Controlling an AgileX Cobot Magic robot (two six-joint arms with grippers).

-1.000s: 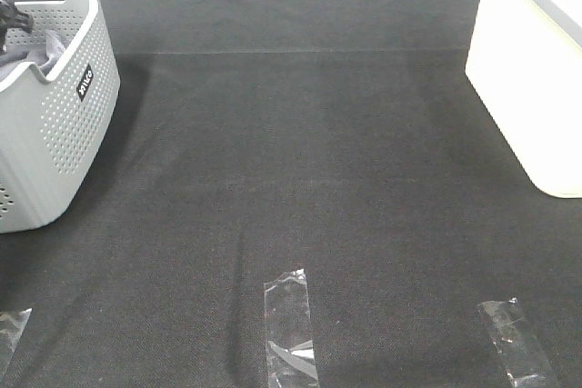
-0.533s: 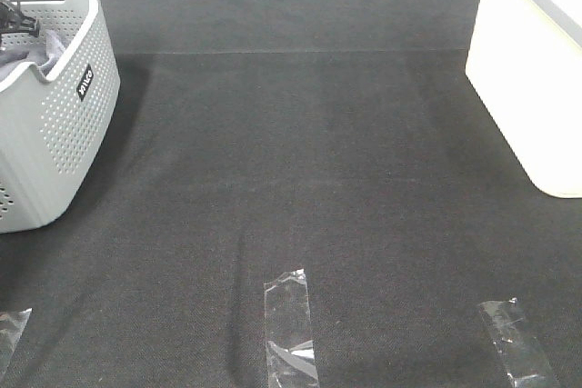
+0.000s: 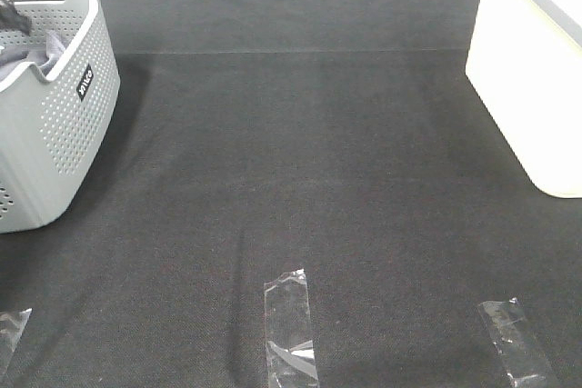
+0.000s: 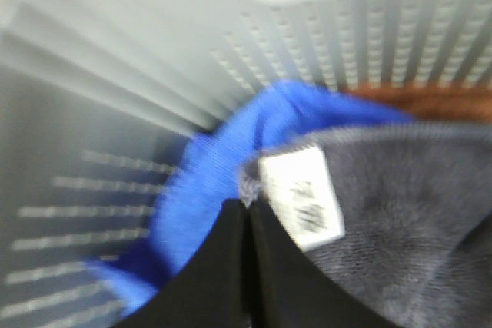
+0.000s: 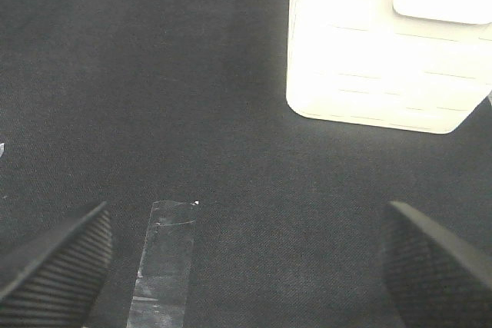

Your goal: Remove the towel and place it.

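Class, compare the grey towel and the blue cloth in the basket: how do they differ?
The towel is grey-purple; the blue cloth is bright blue. The towel carries a white label; the blue cloth shows none. The left gripper pinches the towel's edge, not the blue cloth. Both lie in the grey basket.

Black jaws, right pair ridged, black cables

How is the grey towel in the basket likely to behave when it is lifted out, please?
The towel looks like soft terry, so it will probably droop and trail. It lies against the blue cloth, which might drag along.
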